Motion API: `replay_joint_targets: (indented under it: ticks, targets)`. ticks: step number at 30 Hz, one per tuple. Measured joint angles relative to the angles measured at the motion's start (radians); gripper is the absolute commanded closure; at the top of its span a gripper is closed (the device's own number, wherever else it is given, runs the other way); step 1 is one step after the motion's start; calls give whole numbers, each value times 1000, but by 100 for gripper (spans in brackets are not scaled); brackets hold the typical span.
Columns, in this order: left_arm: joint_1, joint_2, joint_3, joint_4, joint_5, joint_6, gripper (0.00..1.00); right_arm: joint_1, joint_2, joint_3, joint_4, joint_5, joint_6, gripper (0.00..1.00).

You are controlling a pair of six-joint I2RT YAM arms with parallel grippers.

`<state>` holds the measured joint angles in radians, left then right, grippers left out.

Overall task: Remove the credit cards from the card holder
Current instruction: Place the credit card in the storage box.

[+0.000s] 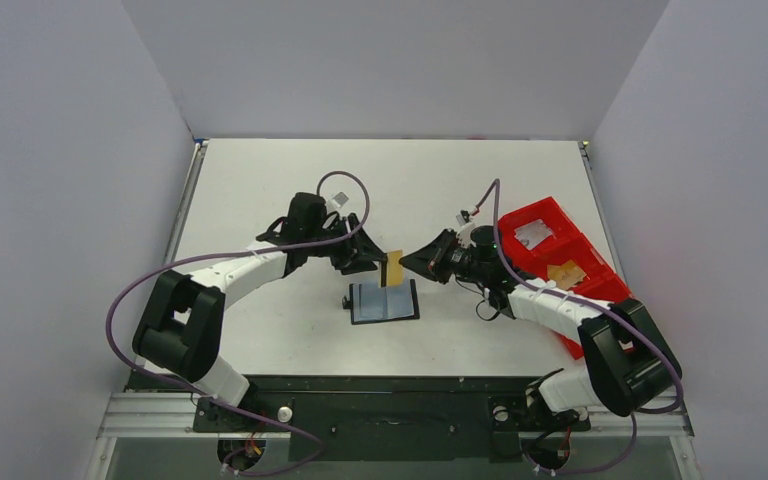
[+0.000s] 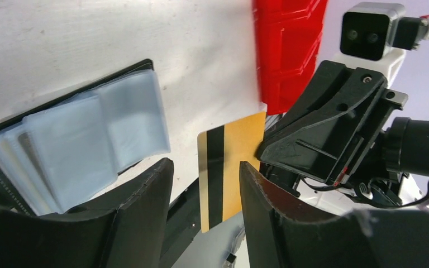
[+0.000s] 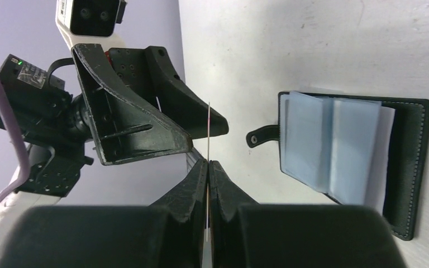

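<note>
The black card holder (image 1: 384,302) lies open on the table, its blue-grey sleeves (image 2: 78,145) fanned out and its tab (image 3: 260,135) pointing left. A gold credit card with a black stripe (image 2: 232,167) stands upright in the air above the holder's far edge. My right gripper (image 3: 208,163) is shut on that card (image 3: 208,125), seen edge-on between the pads. My left gripper (image 2: 205,164) is open, its fingers (image 3: 145,131) either side of the card's other end without touching it. From above, both grippers meet at the card (image 1: 394,268).
A red compartment tray (image 1: 550,240) stands at the right, behind my right arm, with a grey card (image 1: 533,235) and a tan card (image 1: 566,272) in its compartments. White walls close in the table on three sides.
</note>
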<state>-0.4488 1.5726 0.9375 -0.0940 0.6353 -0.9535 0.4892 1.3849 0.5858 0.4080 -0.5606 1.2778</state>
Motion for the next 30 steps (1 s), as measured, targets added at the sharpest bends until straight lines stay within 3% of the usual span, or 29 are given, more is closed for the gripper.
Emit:
replay_joint_targets:
  ticks: [4,6,8,11,12,13,14,16,18,20,25,30]
  targets:
    - [0,0,-14,68,40,-40,59,0,-2,2,23,-14,24,100]
    - [0,0,-22,103,59,-63,66,0,-2,2,39,-23,38,100]
    - [0,0,-33,141,77,-87,76,0,-2,2,50,-28,45,100]
    - [0,0,-53,191,96,-122,100,0,-2,2,61,-31,50,100]
    - [5,0,-60,211,104,-137,100,-2,-2,2,57,-31,50,100]
    - [8,0,-63,232,114,-153,100,-6,-1,2,50,-30,49,94]
    - [10,0,-64,257,125,-166,100,-8,-1,2,40,-30,48,79]
    - [10,-4,-68,297,133,-188,100,-10,-1,2,41,-30,54,59]
    - [9,-7,-79,331,134,-208,100,-10,-2,2,58,-31,55,50]
    - [9,-7,-96,362,136,-239,100,-8,-2,2,79,-32,60,47]
    - [9,-7,-136,483,138,-334,100,7,-2,-4,157,-33,90,50]
    - [9,0,-149,630,142,-433,100,24,-2,-13,216,-35,117,66]
